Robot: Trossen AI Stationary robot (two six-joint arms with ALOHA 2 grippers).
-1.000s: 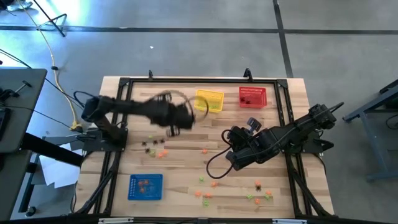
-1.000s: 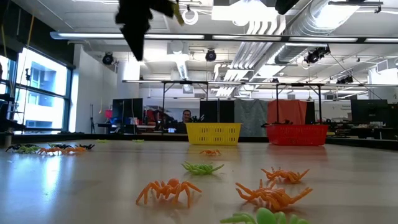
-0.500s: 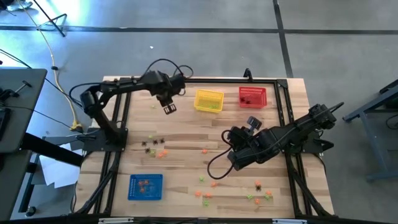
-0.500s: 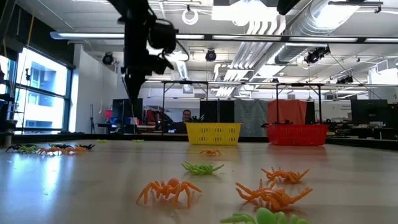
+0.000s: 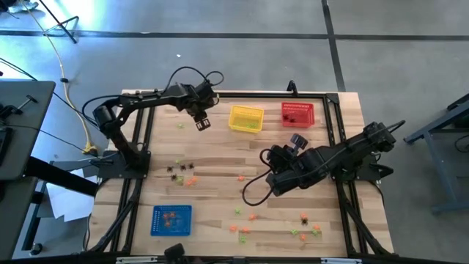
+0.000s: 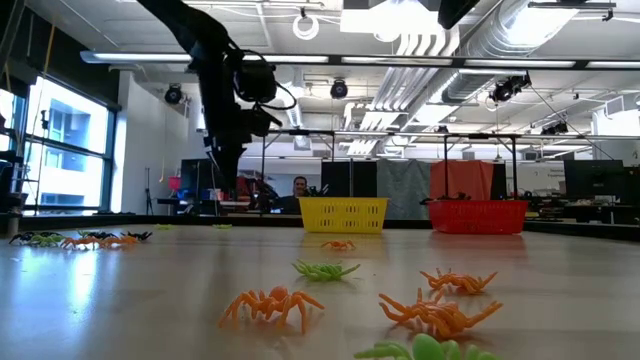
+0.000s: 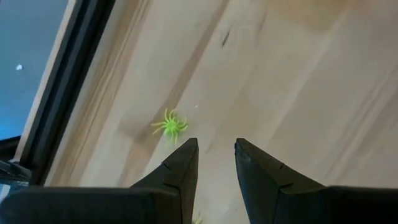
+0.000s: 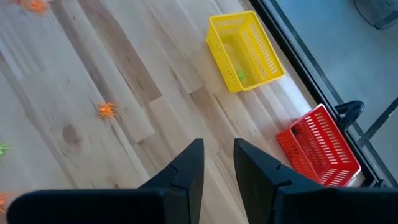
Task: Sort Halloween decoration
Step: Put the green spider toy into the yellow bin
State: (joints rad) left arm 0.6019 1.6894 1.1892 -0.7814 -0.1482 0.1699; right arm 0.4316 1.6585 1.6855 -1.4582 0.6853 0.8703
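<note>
Two arms work over the tabletop [image 5: 220, 158], and only the left has moved: a second ago it was a blur over the middle, beside the yellow basket, and now its hand [image 5: 203, 123] hangs near the far edge, left of that basket, having shifted only a little in the last half second. The right arm has barely stirred, its hand [image 5: 276, 183] over the tabletop's centre. The left hand's fingers [image 7: 180, 167] stand slightly apart with bare wood showing in the gap, gripping nothing; a light green spider [image 7: 169, 126] lies on the tabletop to the left of the raised hand, clear of its fingertips. The right hand's fingers [image 8: 186, 163] are likewise a little apart and empty. Along the far edge the yellow basket [image 5: 246, 118] holds a green trinket, and the red basket [image 5: 297, 114] beside it holds dark ones; the blue basket [image 5: 171, 220] near the front left corner holds orange ones. The rest of the Halloween decoration is scattered loose: a cluster of black and orange spiders [image 5: 182, 173] toward the left edge, a lone orange spider [image 8: 107, 110] near the centre, and orange, green and black trinkets [image 5: 304, 225] along the front edge toward the right corner.
</note>
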